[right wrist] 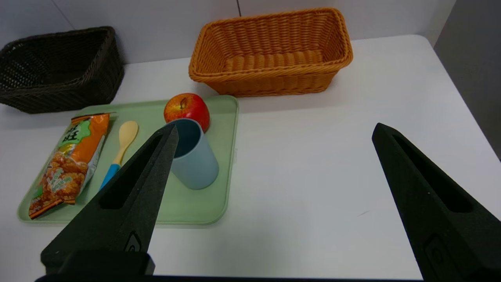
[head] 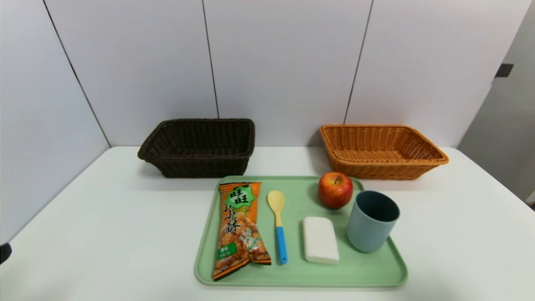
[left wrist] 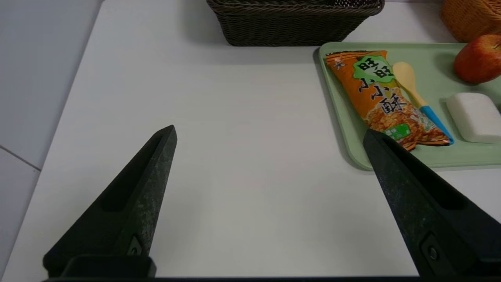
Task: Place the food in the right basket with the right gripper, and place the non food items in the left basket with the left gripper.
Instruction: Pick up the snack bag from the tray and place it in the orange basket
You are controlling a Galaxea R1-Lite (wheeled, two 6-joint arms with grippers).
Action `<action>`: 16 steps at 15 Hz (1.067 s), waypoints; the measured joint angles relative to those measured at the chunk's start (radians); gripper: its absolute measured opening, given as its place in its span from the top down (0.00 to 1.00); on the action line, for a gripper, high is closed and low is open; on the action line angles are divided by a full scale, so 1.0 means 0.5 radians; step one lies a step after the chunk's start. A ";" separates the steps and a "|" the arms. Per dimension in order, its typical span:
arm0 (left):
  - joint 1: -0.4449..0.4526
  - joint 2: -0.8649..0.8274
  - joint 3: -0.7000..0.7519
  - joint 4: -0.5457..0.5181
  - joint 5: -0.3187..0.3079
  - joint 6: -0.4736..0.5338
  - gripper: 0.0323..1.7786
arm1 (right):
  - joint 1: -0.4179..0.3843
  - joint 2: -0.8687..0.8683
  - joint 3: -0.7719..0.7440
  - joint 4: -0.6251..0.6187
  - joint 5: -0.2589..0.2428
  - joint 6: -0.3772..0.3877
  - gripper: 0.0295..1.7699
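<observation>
Left wrist view: the left gripper (left wrist: 270, 135) hangs spread above the bare table (left wrist: 235, 156), tray (left wrist: 336, 117) at 2 o'clock. The right gripper (right wrist: 274, 131) is spread too, empty, cup (right wrist: 195, 156) at 9 o'clock.

Two baskets: one dark brown basket (head: 198, 146), one orange basket (head: 382, 150); one tray (head: 301, 274), snack bag (head: 239, 228), spoon (head: 278, 223), apple (head: 335, 190), soap bar (head: 320, 240), cup (head: 371, 226)

A lab-like test booth (plain white wall panels (head: 284, 62)) around 1 white table (head: 104, 217)

1. A white counter (head: 104, 234) with rounded far corners fills the foreground.
2. Behind it stands a pale wall (head: 284, 62) of large panels split by thin dark seams.
3. A grey side wall (head: 508, 125) carries a small dark fitting (head: 504, 70).
</observation>
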 joint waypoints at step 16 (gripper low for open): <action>-1.004 1.260 -0.897 0.677 0.280 -0.787 0.05 | 1.262 1.648 -1.863 1.146 -0.321 0.997 0.03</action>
